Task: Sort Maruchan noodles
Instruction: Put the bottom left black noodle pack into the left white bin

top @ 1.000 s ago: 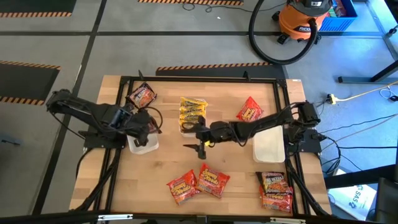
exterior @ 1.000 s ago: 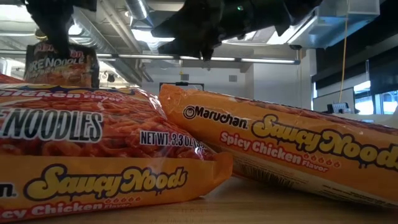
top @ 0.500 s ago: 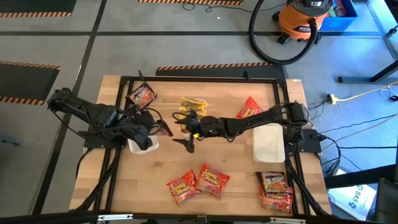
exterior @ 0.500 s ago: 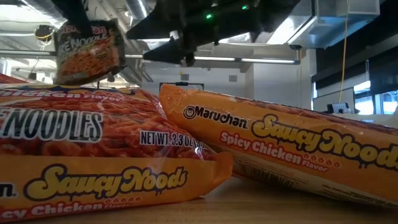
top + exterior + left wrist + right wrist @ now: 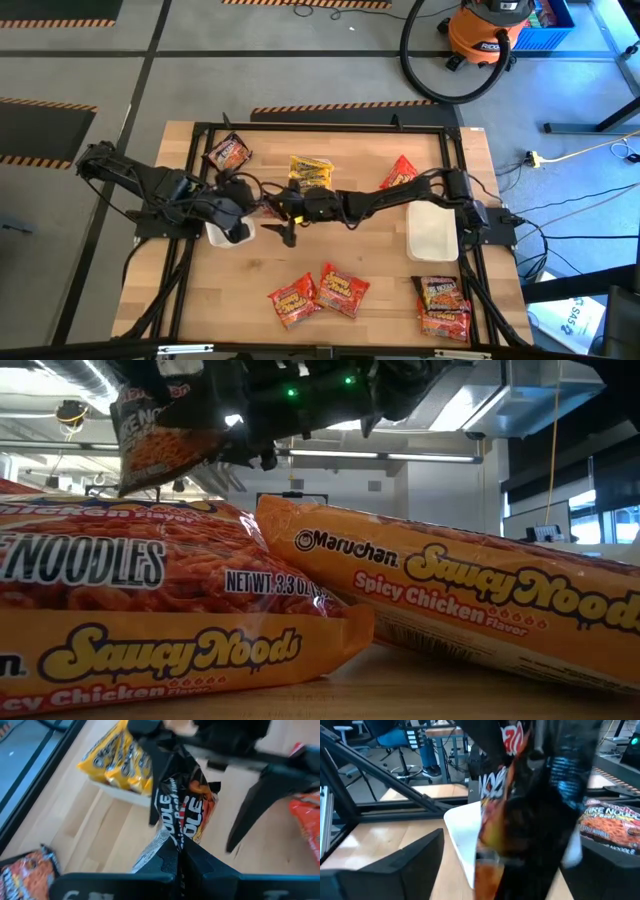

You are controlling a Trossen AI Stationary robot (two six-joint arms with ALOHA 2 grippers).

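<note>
Your left gripper (image 5: 262, 207) is clamped on a dark packet (image 5: 185, 812) by its crimped upper edge, holding it up above the table (image 5: 380, 260) just right of the small white tray (image 5: 228, 234). Your right gripper (image 5: 283, 218) reaches across from the far side with its fingers (image 5: 250, 810) spread wide, one on each side of that packet and not gripping it. Behind the meeting point sit yellow packets (image 5: 310, 174) on their tray; another dark packet (image 5: 229, 153) lies by the back left frame rail. You have bare wood between the grippers and the two orange packets (image 5: 318, 292) near the front edge, and the large white tray (image 5: 432, 232) lies well to the right
</note>
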